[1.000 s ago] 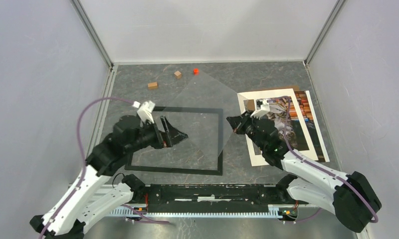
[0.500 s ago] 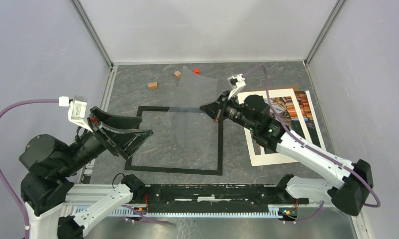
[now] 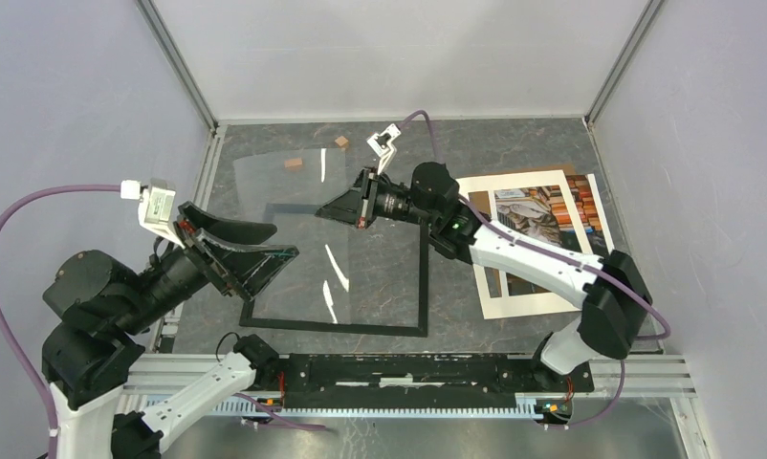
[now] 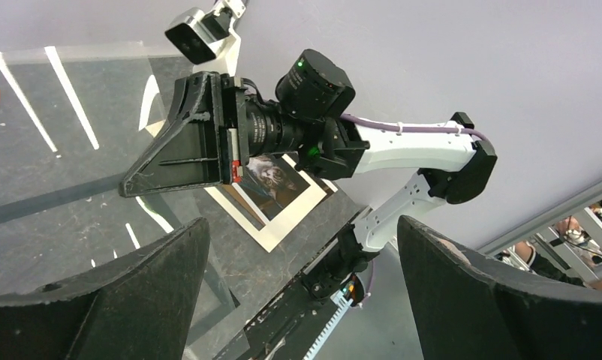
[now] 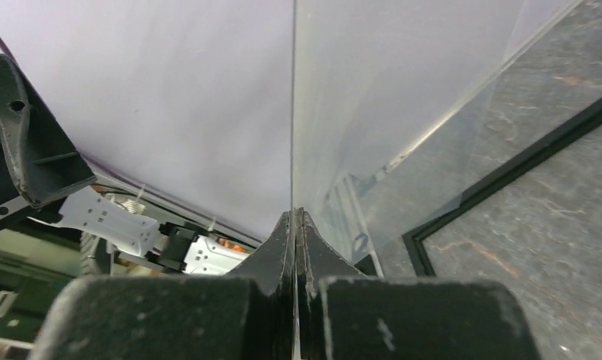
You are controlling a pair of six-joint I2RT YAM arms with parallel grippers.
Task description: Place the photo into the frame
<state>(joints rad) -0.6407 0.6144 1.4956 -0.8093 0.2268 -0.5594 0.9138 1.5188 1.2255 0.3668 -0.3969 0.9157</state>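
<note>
R jaws clamped shut on clear pane (image 3: 294,215), which I held tilted over frame (image 3: 425,287); L jaws gaped wide, empty.

Left arm (image 3: 102,306) and right arm (image 3: 523,253): white shells, black round joints. Purple cable (image 3: 74,189) runs along each to a white camera block (image 3: 155,203) at the wrist. Left hand (image 3: 276,244), right hand (image 3: 327,211): black, wedge-shaped ribbed fingers. Green light (image 4: 299,64) on a right arm joint.
</note>
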